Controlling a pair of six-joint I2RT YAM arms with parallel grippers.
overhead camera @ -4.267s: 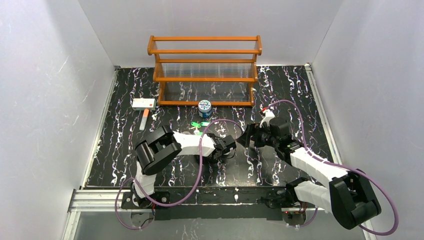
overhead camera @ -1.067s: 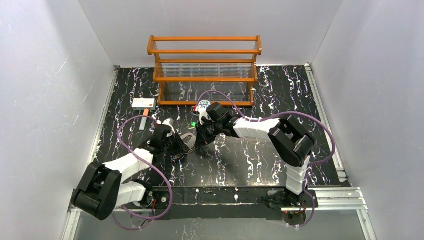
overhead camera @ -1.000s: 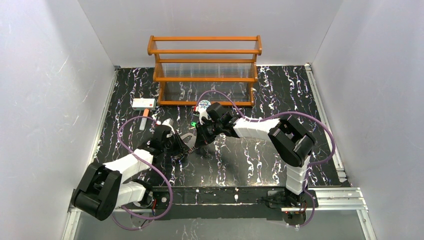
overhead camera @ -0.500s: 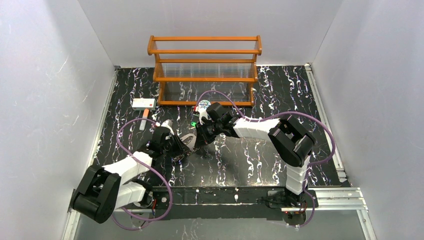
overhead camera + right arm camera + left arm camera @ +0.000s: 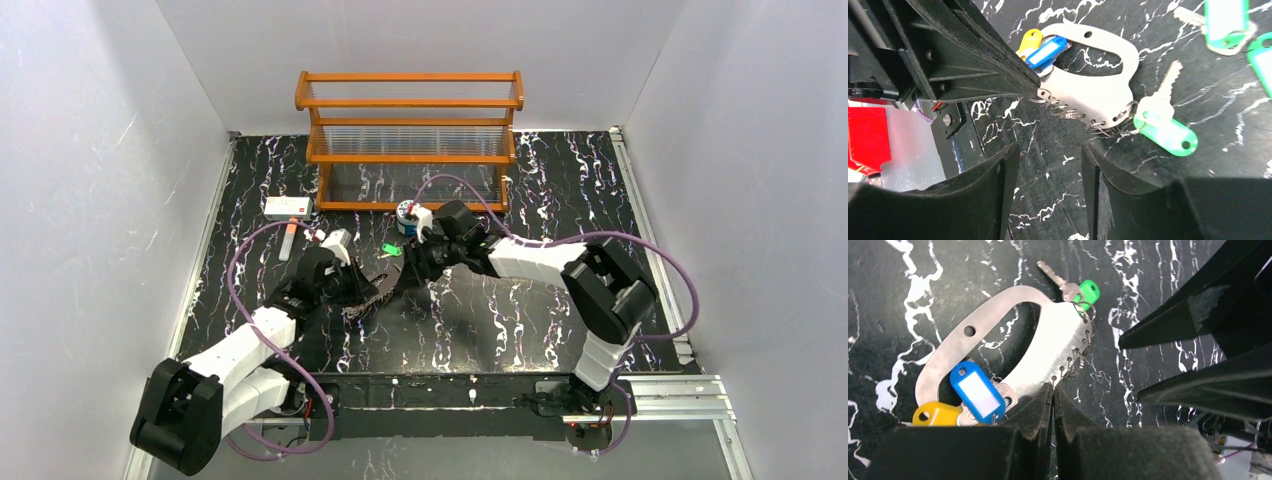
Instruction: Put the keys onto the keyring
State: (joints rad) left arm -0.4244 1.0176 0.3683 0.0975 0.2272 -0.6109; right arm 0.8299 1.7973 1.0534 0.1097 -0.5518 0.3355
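The keyring, a flat silvery oval plate with an open middle, is pinched at its lower edge by my left gripper, which is shut on it. A blue key and a yellow key hang at one end. A green key hangs from a small wire ring at the other end. My right gripper stands open just short of the keyring, with nothing between its fingers; the green key lies beside it. Two more green keys lie loose beyond. In the top view both grippers meet at the keyring.
A blue-and-white can stands just behind the right wrist. An orange wooden rack fills the back of the table. A white box with a red mark and a small stick lie at the left. A loose green key lies near the can.
My right gripper has opened and pulled back a little to the right, leaving the green key hanging on the keyring. The left gripper stays shut on the keyring; its arm has shifted slightly.
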